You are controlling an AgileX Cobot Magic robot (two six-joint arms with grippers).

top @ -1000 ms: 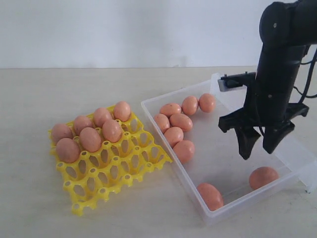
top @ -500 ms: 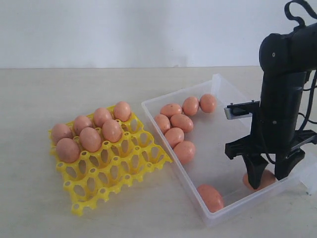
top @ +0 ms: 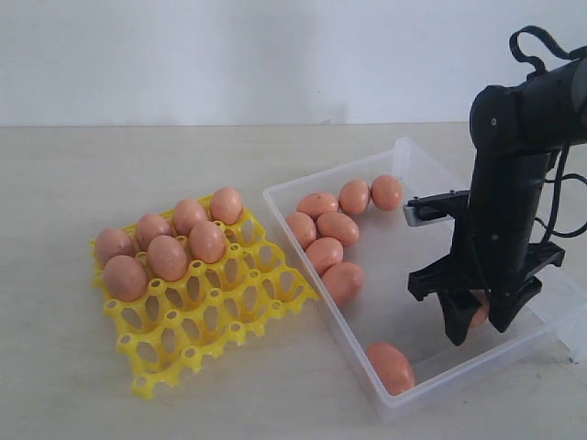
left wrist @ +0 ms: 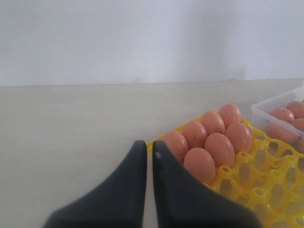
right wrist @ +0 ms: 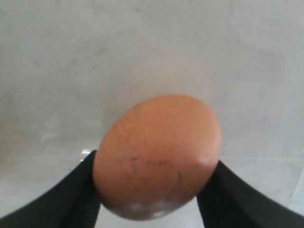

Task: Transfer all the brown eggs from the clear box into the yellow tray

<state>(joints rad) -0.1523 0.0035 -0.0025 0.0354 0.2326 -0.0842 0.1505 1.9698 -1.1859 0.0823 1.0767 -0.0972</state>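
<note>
My right gripper [top: 479, 330] reaches down into the clear box [top: 404, 275], open, its fingers on either side of one brown egg [top: 478, 312]. In the right wrist view that egg [right wrist: 159, 154] fills the gap between the black fingers [right wrist: 71, 199] of the right gripper [right wrist: 154, 190]. Several more brown eggs [top: 335, 229] lie at the box's far left end, and one [top: 392, 365] sits near its front corner. The yellow tray [top: 211, 312] holds several eggs [top: 170, 257] in its back rows. The left gripper [left wrist: 149, 146] is shut and empty, beside the tray [left wrist: 266, 190].
The box's clear lid [top: 573, 307] hangs open on the right, behind my right arm. The box wall [top: 303, 247] lies close to the tray's right edge. Pale tabletop [top: 110, 174] surrounds both; a white wall stands behind.
My right gripper has come down into the box and shifted slightly left, so its fingers now straddle the egg at the right end. That egg has shifted slightly left.
</note>
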